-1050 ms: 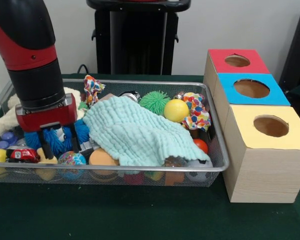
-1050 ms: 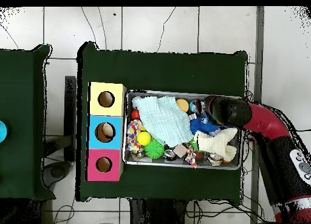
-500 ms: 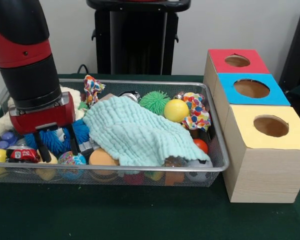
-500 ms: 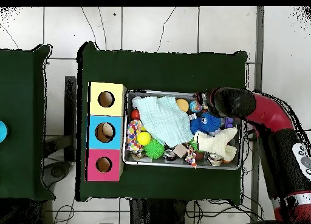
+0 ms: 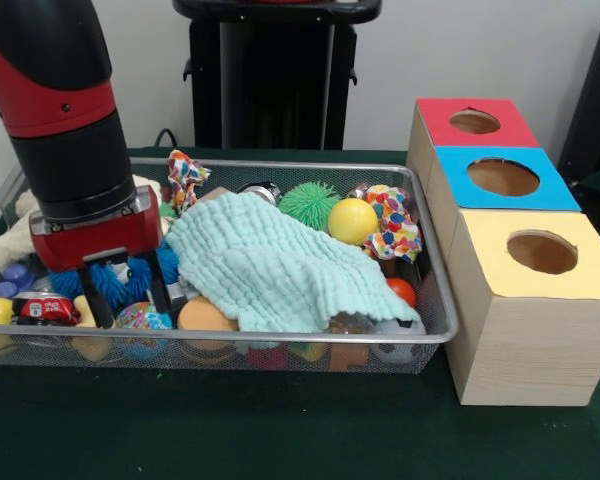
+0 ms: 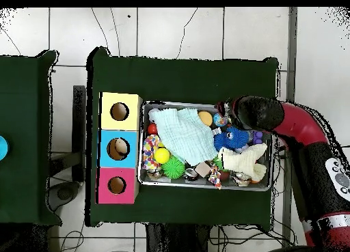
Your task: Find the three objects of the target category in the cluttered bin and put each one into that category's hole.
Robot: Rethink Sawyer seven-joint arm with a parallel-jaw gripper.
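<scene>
Front view, wire bin [image 5: 435, 300] of toys, mint cloth [image 5: 270, 265], gripper [image 5: 127, 296] inside

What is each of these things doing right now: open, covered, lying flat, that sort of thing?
Gripper: open, fingers down among the toys.
Blue spiky toy: behind the fingers, not gripped.
Mint cloth: crumpled, draped over toys.
Mesh bin: crowded with toys.
Yellow box, blue box, red box: holes open.

A wire mesh bin [image 5: 435, 325] lies lengthwise on the green worktop, crowded with toys under a rumpled mint cloth [image 5: 270, 270]. Just beside one end stand three wooden boxes in a row, with round holes in red [image 5: 475, 121], blue [image 5: 503, 177] and yellow [image 5: 542, 252] tops.
</scene>
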